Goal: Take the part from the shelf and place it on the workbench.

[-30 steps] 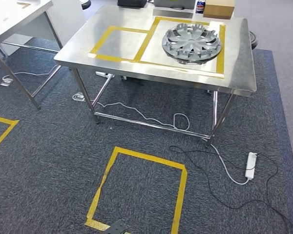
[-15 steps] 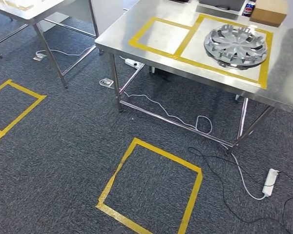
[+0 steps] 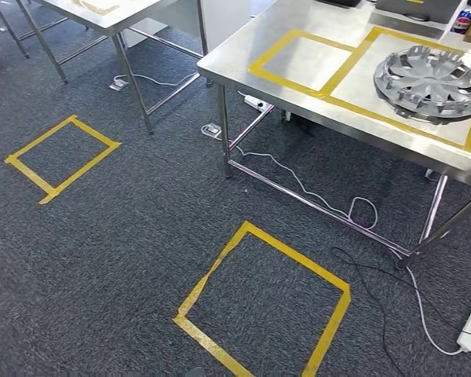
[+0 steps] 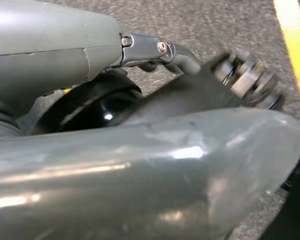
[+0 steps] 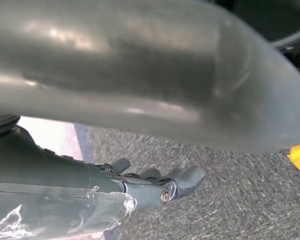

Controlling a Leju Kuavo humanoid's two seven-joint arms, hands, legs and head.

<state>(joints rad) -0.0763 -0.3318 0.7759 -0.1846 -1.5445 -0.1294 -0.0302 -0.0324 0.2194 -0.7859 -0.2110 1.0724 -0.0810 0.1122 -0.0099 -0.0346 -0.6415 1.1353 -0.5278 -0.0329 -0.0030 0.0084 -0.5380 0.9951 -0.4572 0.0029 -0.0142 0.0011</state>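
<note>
Head view has the part [image 3: 436,81] — a grey wheel cover — already lying on the workbench [image 3: 292,98] inside the taped box. Our left hand [image 4: 148,165] and right hand [image 5: 156,187] hang over carpet (can't tell how open either is, nothing visibly held). Risk as we see it: floor cables [image 3: 363,271] — easy to snag a foot while walking.

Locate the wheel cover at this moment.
In the head view, the wheel cover lies on the steel workbench at upper right, inside the larger yellow-taped rectangle.
</note>
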